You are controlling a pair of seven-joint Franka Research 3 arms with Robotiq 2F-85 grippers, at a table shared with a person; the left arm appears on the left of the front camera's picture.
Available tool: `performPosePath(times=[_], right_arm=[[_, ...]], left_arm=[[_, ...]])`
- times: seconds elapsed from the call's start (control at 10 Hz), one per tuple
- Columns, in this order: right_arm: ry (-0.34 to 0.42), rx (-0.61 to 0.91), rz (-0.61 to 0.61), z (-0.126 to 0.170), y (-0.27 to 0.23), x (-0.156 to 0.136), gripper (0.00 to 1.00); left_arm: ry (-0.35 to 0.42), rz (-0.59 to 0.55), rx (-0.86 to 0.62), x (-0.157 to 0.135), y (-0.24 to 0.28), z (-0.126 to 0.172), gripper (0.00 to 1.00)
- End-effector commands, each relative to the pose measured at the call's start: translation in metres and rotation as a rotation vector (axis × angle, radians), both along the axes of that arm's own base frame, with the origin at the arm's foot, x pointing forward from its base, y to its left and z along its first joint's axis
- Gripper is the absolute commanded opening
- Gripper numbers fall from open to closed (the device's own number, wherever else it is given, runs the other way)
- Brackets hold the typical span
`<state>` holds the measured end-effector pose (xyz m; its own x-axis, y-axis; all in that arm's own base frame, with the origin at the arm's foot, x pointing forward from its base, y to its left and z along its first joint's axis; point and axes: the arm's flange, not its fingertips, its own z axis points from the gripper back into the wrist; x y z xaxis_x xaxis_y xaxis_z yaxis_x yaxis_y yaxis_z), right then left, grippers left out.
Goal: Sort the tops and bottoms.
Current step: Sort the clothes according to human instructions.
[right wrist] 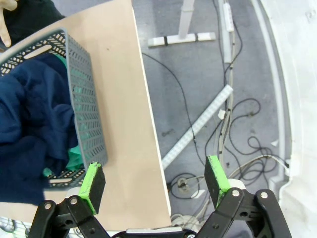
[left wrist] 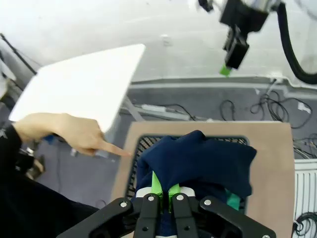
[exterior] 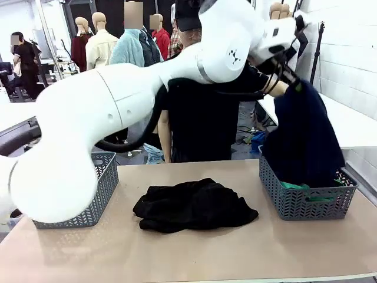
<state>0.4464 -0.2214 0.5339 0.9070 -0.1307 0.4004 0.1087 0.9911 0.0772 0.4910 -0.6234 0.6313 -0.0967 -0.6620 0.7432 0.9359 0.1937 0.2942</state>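
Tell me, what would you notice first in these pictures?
The big white left arm stretches across the whole table. Its left gripper is shut on a dark navy shirt that hangs down into the grey basket on the right. A crumpled black garment lies mid-table.

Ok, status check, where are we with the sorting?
Left hand shut on navy shirt, dangling into right basket. Right hand open, by that basket. Green shirt already inside. Person's finger points at the rim; black garment mid-table.
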Motion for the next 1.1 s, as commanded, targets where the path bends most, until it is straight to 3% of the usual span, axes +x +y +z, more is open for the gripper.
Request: performPosePath(times=[0.0, 0.8, 1.0], right_arm=[[0.01, -0.016, 0.0, 0.0, -0.001, 0.0, 1.0], [0.01, -0.016, 0.0, 0.0, -0.001, 0.0, 1.0], [0.01, -0.016, 0.0, 0.0, -0.001, 0.0, 1.0]], left_arm=[[-0.061, 0.023, -0.028, -0.008, 0.003, 0.022, 0.0], [-0.059, 0.012, -0.025, -0.008, 0.001, 0.02, 0.0], [-0.048, -0.07, -0.071, 0.022, -0.034, -0.001, 0.0]])
